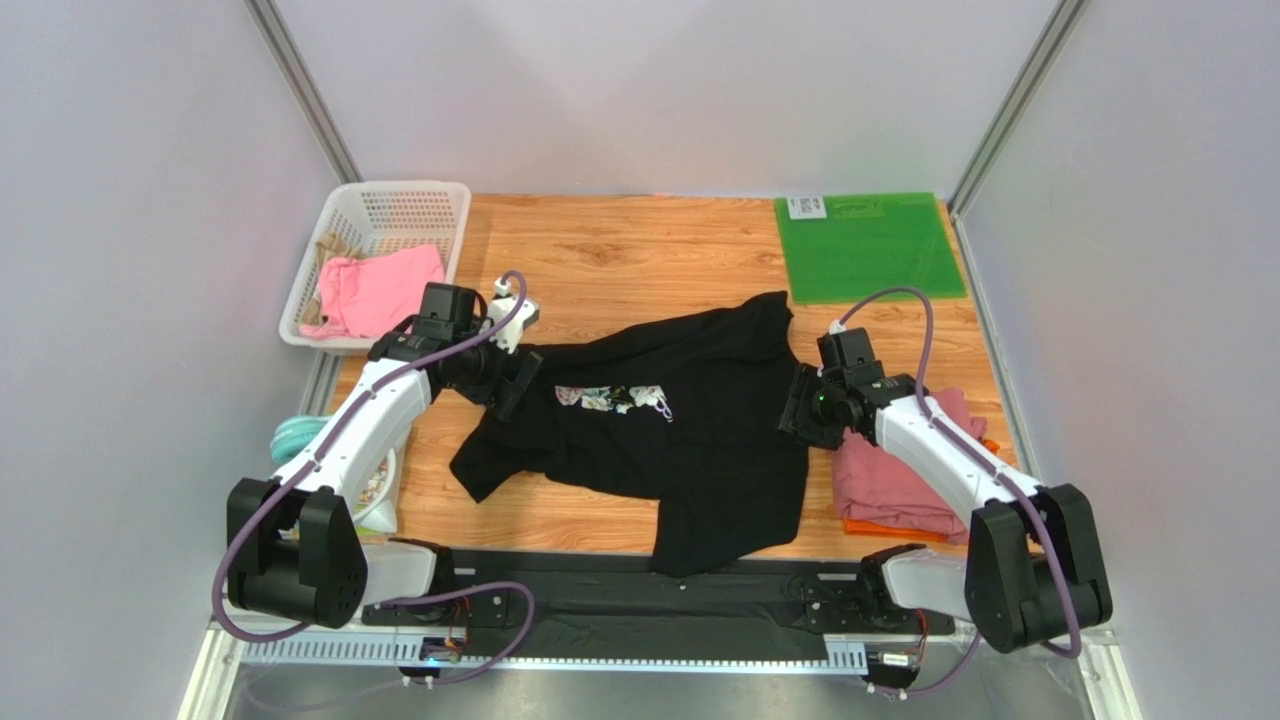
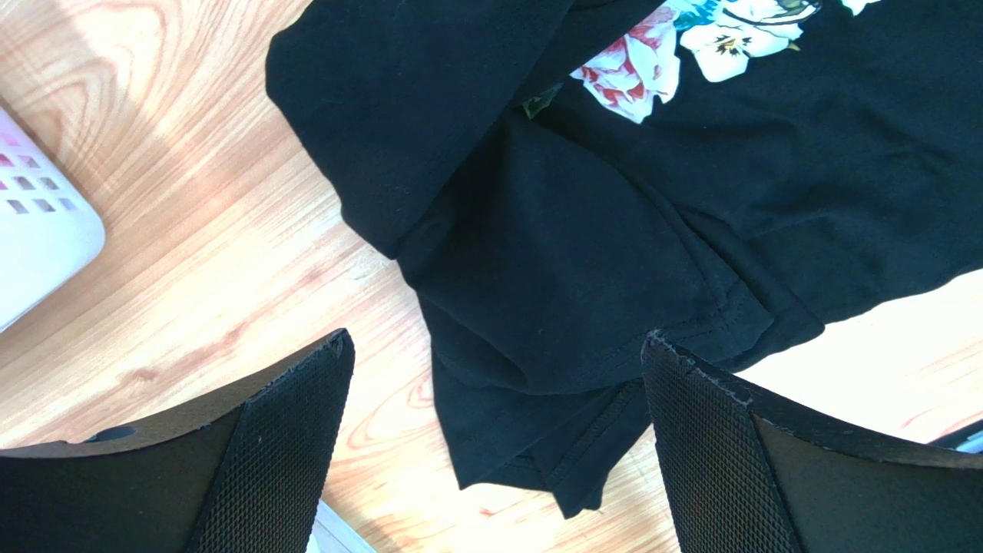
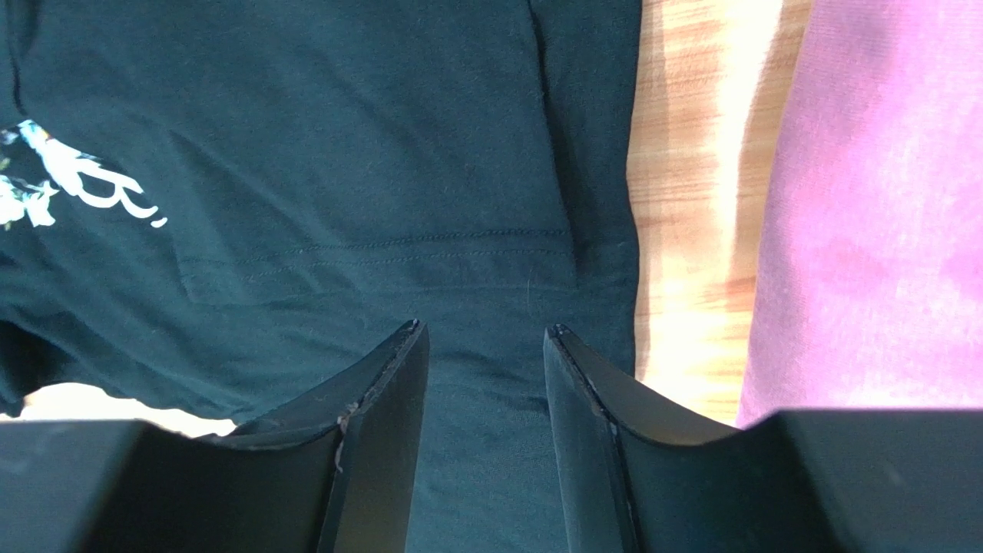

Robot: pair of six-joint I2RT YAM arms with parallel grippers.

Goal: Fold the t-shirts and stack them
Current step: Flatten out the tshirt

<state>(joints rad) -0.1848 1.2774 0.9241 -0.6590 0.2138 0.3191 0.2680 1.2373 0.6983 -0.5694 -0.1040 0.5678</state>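
The black t-shirt (image 1: 676, 443) lies crumpled across the middle of the table, floral print (image 1: 613, 399) facing up. My left gripper (image 1: 508, 383) hovers over its left sleeve. In the left wrist view the left gripper (image 2: 496, 380) is wide open and empty above the sleeve hem (image 2: 577, 426). My right gripper (image 1: 796, 408) is at the shirt's right edge. In the right wrist view the right gripper (image 3: 485, 346) is open with a narrow gap above the black cloth (image 3: 346, 138). The folded dusty-pink shirt (image 1: 902, 473) lies on the orange one (image 1: 894, 528) at the right.
A white basket (image 1: 394, 203) at the back left holds a brighter pink cloth (image 1: 376, 288). The green mat (image 1: 869, 248) lies at the back right. A teal object (image 1: 293, 438) sits off the table's left edge. The basket corner (image 2: 35, 248) shows in the left wrist view.
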